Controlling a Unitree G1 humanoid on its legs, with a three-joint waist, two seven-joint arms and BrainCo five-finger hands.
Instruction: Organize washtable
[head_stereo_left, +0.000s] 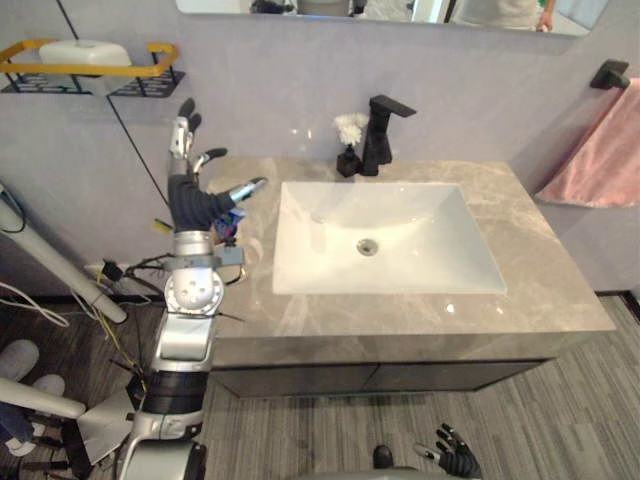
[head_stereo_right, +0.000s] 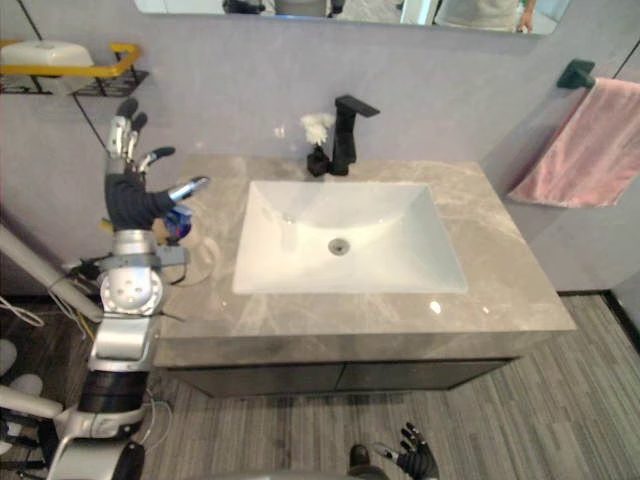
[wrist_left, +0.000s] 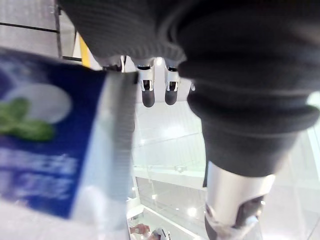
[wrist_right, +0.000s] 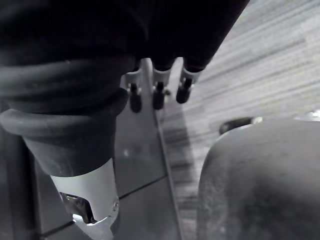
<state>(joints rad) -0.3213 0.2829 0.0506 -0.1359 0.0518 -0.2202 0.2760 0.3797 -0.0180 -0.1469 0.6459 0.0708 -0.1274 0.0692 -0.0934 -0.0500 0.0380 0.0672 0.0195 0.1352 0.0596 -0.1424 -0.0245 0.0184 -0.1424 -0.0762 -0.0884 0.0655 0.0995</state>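
Seen from the head, the left hand (head_stereo_left: 192, 200) is raised over the left end of the grey tabletop (head_stereo_left: 545, 275), its fingers spread straight and its thumb out toward the white sink (head_stereo_left: 420, 215). A blue toothpaste tube shows just beside the palm; whether it is touched cannot be told. A black faucet (head_stereo_left: 382, 132) stands behind the sink and a pink towel (head_stereo_left: 600, 155) hangs at right. The right hand (head_stereo_left: 455, 460) hangs low over the floor (head_stereo_left: 560, 420).

The left wrist view has the tube close beside straight fingers (wrist_left: 148, 95) that clasp nothing.

The right wrist view shows relaxed, empty fingers (wrist_right: 159, 97) above the floor.
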